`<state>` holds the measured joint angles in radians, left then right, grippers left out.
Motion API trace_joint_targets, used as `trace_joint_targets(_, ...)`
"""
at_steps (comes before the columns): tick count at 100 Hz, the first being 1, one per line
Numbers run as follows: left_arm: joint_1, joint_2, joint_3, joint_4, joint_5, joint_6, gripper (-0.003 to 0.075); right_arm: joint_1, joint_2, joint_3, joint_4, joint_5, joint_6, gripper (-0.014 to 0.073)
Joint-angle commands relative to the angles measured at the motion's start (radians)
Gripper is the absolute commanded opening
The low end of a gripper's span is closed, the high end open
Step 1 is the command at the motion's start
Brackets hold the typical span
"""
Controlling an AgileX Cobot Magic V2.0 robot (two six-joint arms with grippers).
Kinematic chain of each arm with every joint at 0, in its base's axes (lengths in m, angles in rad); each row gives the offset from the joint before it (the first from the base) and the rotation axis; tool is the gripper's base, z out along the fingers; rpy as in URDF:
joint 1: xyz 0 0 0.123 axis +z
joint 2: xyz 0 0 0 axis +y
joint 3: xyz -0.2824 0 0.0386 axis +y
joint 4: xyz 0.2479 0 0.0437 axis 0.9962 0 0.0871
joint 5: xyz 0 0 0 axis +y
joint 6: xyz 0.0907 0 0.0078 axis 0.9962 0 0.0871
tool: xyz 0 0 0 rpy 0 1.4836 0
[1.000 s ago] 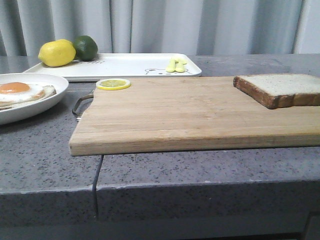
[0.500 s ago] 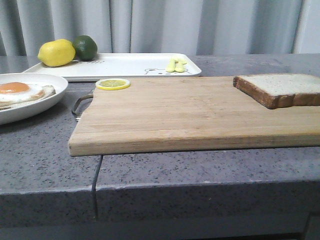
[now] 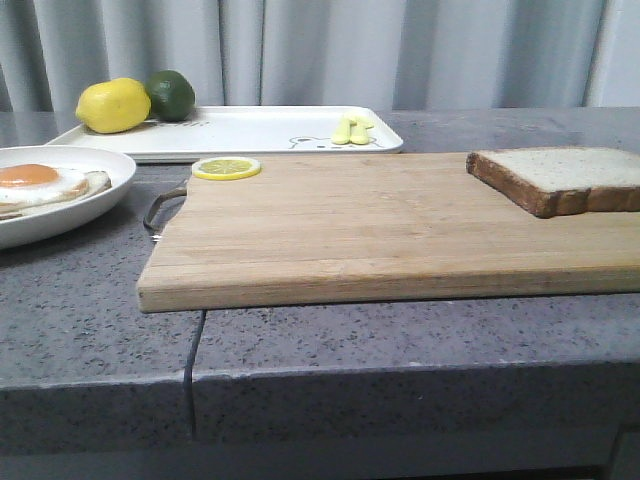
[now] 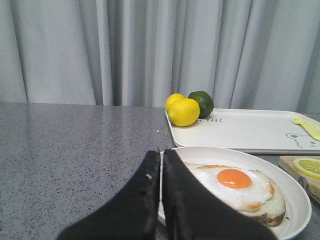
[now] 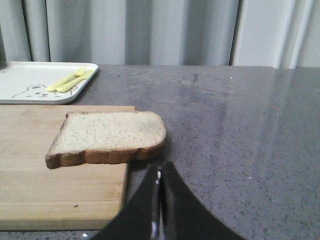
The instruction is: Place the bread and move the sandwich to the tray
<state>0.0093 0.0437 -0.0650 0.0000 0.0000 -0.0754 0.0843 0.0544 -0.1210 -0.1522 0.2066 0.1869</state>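
Observation:
The bread [image 3: 560, 178] lies on the right end of the wooden cutting board [image 3: 380, 230]; in the right wrist view the bread [image 5: 107, 136] overhangs the board's edge. The sandwich, a fried egg on bread on a round white plate [image 3: 60, 190], sits at the left; it also shows in the left wrist view [image 4: 235, 187]. The white tray [image 3: 250, 130] lies at the back. My left gripper [image 4: 161, 152] is shut and empty, just before the plate's rim. My right gripper [image 5: 159, 167] is shut and empty, just short of the bread. Neither gripper shows in the front view.
A lemon [image 3: 113, 105] and a lime [image 3: 172, 94] sit on the tray's left end, a yellow fork and spoon [image 3: 352, 129] on its right. A lemon slice [image 3: 226, 168] lies on the board's far left corner. The counter's front edge [image 3: 300, 375] is near.

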Motion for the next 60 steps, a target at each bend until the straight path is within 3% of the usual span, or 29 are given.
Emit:
trace_joint_targets(1, 0.003, 0.069, -0.092, -0.015, -0.052, -0.005, -0.0020, -0.006, 0.085, -0.110, -0.002, 0.052, -0.001, -0.0060)
trace_joint_targets(24, 0.003, 0.227, -0.224, -0.015, -0.043, -0.005, -0.0020, -0.006, 0.328, -0.318, 0.011, 0.254, 0.000, -0.0055)
trace_joint_targets(31, 0.003, 0.266, -0.258, -0.015, -0.043, -0.005, -0.0020, -0.006, 0.416, -0.387, 0.035, 0.302, 0.003, -0.0013)
trace_joint_targets(38, 0.003, 0.305, -0.286, -0.015, -0.043, -0.005, -0.0020, -0.006, 0.501, -0.454, 0.046, 0.323, 0.003, 0.0097)
trace_joint_targets(53, 0.003, 0.360, -0.316, -0.015, -0.051, -0.005, -0.0020, -0.006, 0.663, -0.578, 0.048, 0.323, 0.004, 0.0481)
trace_joint_targets(60, 0.003, 0.376, -0.317, -0.015, -0.071, -0.005, -0.0020, -0.006, 0.734, -0.628, 0.048, 0.330, 0.035, 0.0539)
